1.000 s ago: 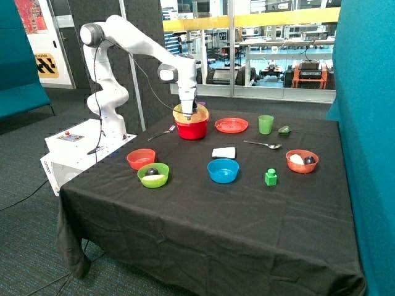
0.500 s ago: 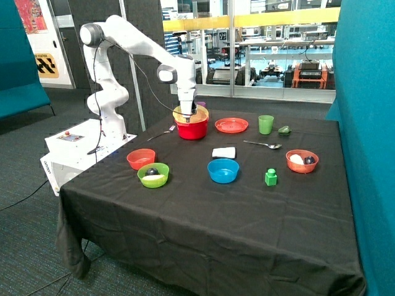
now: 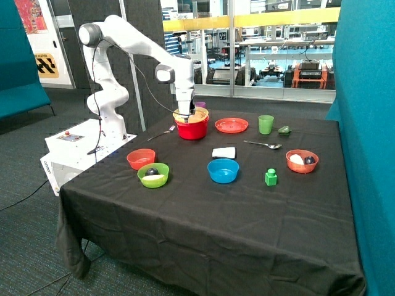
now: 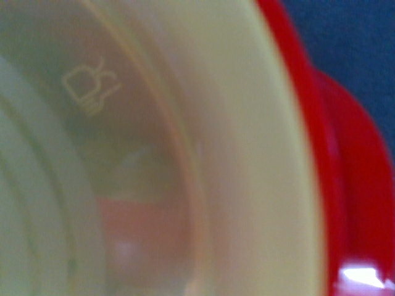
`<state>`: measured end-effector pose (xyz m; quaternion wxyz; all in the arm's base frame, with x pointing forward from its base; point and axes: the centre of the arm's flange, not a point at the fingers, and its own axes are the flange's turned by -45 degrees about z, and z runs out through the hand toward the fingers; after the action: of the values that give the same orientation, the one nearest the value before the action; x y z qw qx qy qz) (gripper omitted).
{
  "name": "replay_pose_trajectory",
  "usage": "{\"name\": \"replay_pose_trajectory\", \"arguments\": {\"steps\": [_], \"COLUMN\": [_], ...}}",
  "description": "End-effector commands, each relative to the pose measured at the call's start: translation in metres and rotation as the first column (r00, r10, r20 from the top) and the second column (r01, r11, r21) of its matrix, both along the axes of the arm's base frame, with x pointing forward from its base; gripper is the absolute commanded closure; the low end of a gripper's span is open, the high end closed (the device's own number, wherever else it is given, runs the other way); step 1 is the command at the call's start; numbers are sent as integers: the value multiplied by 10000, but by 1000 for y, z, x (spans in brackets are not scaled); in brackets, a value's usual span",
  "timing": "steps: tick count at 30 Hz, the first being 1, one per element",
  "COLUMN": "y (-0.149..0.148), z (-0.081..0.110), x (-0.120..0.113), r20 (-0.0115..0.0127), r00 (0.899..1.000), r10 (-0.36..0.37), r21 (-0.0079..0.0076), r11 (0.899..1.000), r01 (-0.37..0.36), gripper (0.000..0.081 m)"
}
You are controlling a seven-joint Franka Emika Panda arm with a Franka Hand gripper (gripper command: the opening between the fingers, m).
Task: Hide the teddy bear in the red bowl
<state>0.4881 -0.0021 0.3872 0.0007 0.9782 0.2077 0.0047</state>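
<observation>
Outside view: a table draped in black cloth fills the lower centre of the frame. The white Franka arm rises from its base at the upper left and reaches down to the red bowl, which stands at the far edge of the table, upper centre. A pale yellow bowl-like piece sits in the mouth of the red bowl, and the gripper is lowered onto it; whether its fingers are parted or closed cannot be told. The teddy bear cannot be seen in either view.

Remaining items, by decreasing size: an orange-red plate just beside the red bowl; a blue bowl at centre; a green bowl and an orange bowl at centre left; a second orange bowl at right; a green cup; a white folded cloth; a spoon; a green block.

Wrist view: the yellow piece's inner wall fills the frame, with the red bowl's rim behind it.
</observation>
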Motion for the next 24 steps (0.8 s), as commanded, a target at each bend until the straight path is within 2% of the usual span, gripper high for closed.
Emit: {"name": "replay_pose_trajectory", "arguments": {"steps": [1,15,21,24], "y": [-22,-48,-49,-49], "z": [19,61,66,67], "x": [2,-1,-2,-3], "r20": [-94,-94,-94,-94], "r00": [9995,9959,9946,9926], "r10": [-297,-898,-1031,-1211], "r21": [-5,-5,-5,-5], "r11": [9996,9960,9947,9926], "r01": [297,898,1031,1211], "gripper": [118,150,191,172]}}
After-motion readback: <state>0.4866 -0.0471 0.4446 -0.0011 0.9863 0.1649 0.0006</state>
